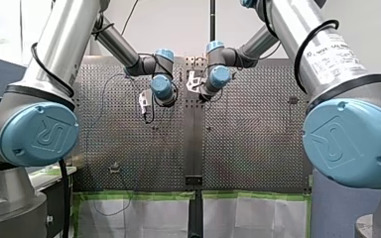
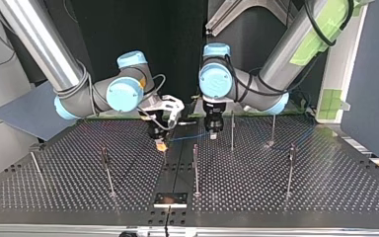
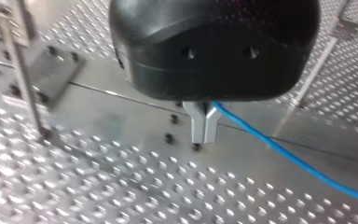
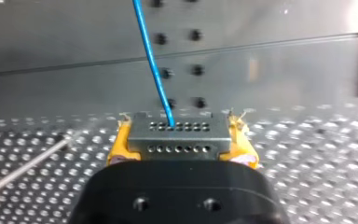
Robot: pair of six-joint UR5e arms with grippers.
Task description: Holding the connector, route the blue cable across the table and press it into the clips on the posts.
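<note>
My right gripper (image 4: pixel 179 136) is closed on the connector (image 4: pixel 178 133), a small metal block with 2 rows of holes. It is clamped between the yellow pads (image 4: pixel 120 142), which press against its 2 short sides. The blue cable (image 4: pixel 151 60) leaves the connector's upper row of holes and runs straight ahead of the gripper, over the smooth strip in the middle of the perforated table (image 4: pixel 307 154). My left gripper (image 3: pixel 204 126) has its 2 metal fingers (image 3: pixel 198 128) drawn together into a narrow pinch. The cable comes out from between them just under the black body, then trails off to one side, low over the table. The fingers are closed around the cable, though I cannot tell whether they clamp it tight or only guide it. In the top view the 2 grippers hang near each other toward the far edge of the table. My right one is at the view's left of the middle strip with its tip well above the surface, and my left one is at the strip's right. A short span of cable stretches between them. Thin posts (image 2: pixel 195 168) stand upright across the table, 1 of them just beside my left gripper. Their clips are too small to tell whether the cable sits in any.
</note>
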